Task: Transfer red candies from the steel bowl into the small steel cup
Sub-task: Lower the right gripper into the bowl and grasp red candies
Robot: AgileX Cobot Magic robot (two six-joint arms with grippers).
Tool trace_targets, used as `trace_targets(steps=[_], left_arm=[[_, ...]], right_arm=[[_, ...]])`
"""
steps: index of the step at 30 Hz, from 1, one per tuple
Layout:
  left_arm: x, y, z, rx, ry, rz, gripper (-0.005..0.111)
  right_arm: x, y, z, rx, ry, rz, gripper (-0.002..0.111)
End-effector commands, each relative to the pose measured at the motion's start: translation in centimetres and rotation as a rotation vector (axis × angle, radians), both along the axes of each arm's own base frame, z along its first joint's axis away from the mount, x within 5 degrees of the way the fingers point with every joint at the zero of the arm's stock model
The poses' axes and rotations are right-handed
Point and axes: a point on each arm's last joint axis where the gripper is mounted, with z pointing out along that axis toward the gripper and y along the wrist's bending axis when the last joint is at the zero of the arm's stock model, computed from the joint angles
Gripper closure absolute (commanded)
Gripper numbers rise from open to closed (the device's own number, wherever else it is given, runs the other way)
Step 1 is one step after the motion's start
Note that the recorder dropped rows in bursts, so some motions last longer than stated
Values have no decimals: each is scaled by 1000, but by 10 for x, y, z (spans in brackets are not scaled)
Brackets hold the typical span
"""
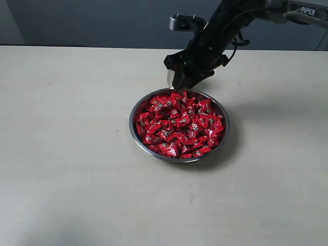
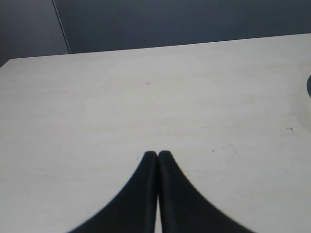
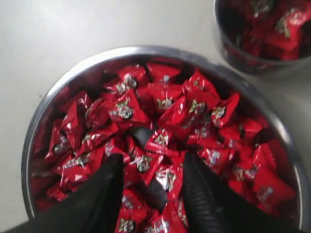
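Observation:
The steel bowl (image 1: 131, 123) sits mid-table, heaped with red candies (image 1: 179, 125). My right gripper (image 1: 182, 84) hangs over the bowl's far rim. In the right wrist view it (image 3: 151, 158) is open, its two black fingers spread just above the candies (image 3: 165, 104) with nothing gripped. That view also shows the bowl's rim (image 3: 141, 50). Just beyond it stands the small steel cup (image 3: 248, 60), with red candies inside. In the exterior view only a sliver of the cup (image 1: 169, 77) shows behind the gripper. My left gripper (image 2: 158, 154) is shut and empty over bare table.
The pale tabletop (image 1: 66, 154) stretches wide on every side of the bowl. A dark wall runs behind the table's far edge (image 1: 77, 46). The left arm is outside the exterior view.

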Motion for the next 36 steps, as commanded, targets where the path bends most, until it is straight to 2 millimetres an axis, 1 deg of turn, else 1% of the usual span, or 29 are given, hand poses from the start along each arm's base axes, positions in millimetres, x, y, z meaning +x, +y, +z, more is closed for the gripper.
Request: trace_targets(steps=[1,3,6,8,12,14,15,20,25,31,36], left_arm=[[0,0,4,2,-26,3,106],[0,0,4,2,-26,3,106],[0,0,4,2,-26,3,106],[0,0,4,2,-26,3,106],[0,0,4,2,-26,3,106],[0,0,4,2,-26,3,106],[0,0,4,2,-26,3,106],[0,0,4,2,-26,3,106],[0,0,4,2,-26,3,106],[0,0,4,2,-26,3,106],[0,0,4,2,-26,3,106]], right_arm=[[-15,-6,-3,31,13,7,69],[-23,-6,-9,84,30,8,69],[-26,-1,-11,141,35,1,69],[-26,3,-10,148,8,-4,69],[-30,23,-10,160,-82,-2,69],[-27,26,-10,165,-121,-20,69],[-26,27,-12,164,-122,-24,69],[-22,30,-38,143,-74,-34,69],[-23,33,-50,132,-54,-34,69],[-20,35,-59,155,-44,-75,69],[-18,37,-58,176,-62,-104,69]])
